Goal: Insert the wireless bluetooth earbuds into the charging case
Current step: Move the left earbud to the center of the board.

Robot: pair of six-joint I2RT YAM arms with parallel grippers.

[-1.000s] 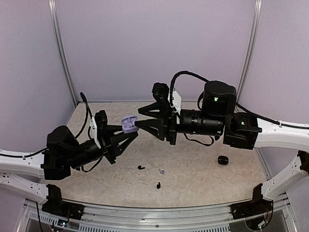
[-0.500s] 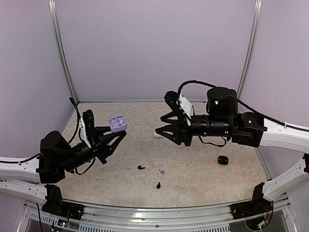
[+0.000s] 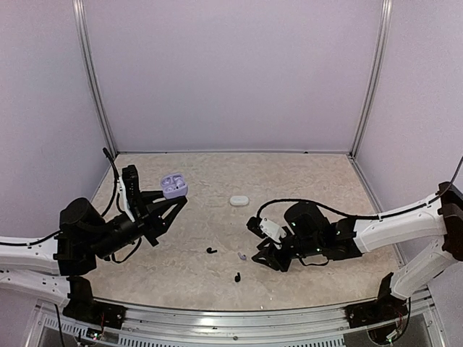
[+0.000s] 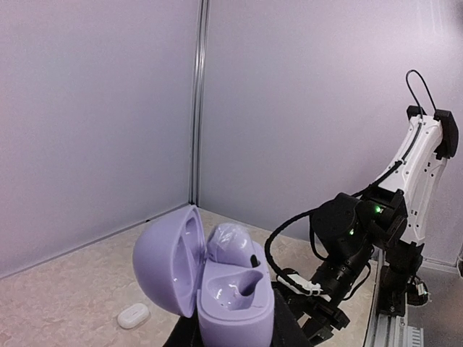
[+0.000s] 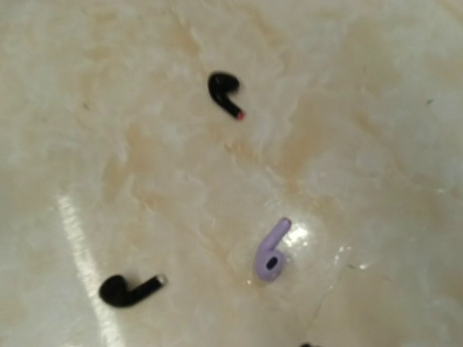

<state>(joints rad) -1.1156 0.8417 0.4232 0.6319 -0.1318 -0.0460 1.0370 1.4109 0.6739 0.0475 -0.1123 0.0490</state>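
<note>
Black-and-white right arm [image 3: 376,228]: dropped from mid-air beside case to low over counter [image 3: 304,181].
Right pincer [image 3: 262,247]: now just beside loose lavender earbud [image 5: 271,251]; part open, not clenched.
Judged: first bud is in, fetch of second begins.
Left pincer [image 3: 176,198]: drawn back leftward, clenched on lavender case [image 4: 217,282], held aloft.
Lavender case: lid open; seated bud [image 4: 230,241] in far well, near well empty.
White case [image 3: 239,200]: closed on counter, contents hidden.
Black earbuds [image 5: 226,88]: two loose on counter, near lavender one.
</note>
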